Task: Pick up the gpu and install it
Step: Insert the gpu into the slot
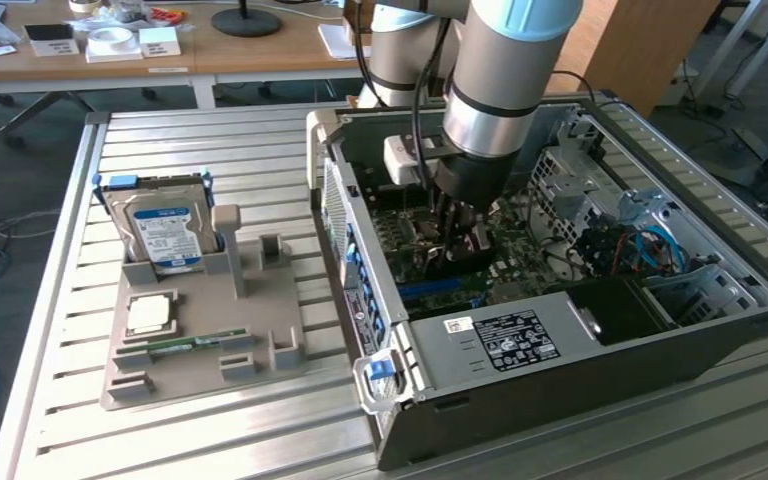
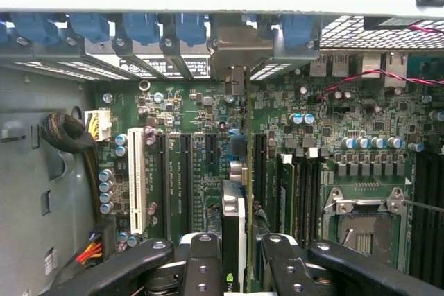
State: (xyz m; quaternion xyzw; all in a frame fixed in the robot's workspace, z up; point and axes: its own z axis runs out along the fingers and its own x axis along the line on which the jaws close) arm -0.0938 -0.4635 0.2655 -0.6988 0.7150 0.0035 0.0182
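My gripper [image 1: 462, 245] reaches down into the open computer case [image 1: 598, 375], over the green motherboard [image 1: 511, 265]. Its black fingers [image 2: 202, 263] are shut on the gpu [image 2: 234, 223], which the wrist view shows edge-on as a thin upright card between them. The card stands over the black expansion slots [image 2: 186, 171] on the motherboard [image 2: 326, 112]. Its metal bracket end [image 2: 239, 50] points at the case's rear wall with the blue slot clips [image 2: 142, 25]. In the exterior view the gpu [image 1: 474, 258] is a dark piece just below the fingers.
A grey parts holder [image 1: 271, 345] at the exterior view's left carries a silver hard drive [image 1: 164, 235], a CPU [image 1: 151, 313] and a green RAM stick [image 1: 195, 343]. Inside the case are a white slot [image 2: 136, 178], a cable bundle [image 2: 66, 133], the CPU socket [image 2: 364, 223] and drive cages [image 1: 584, 180].
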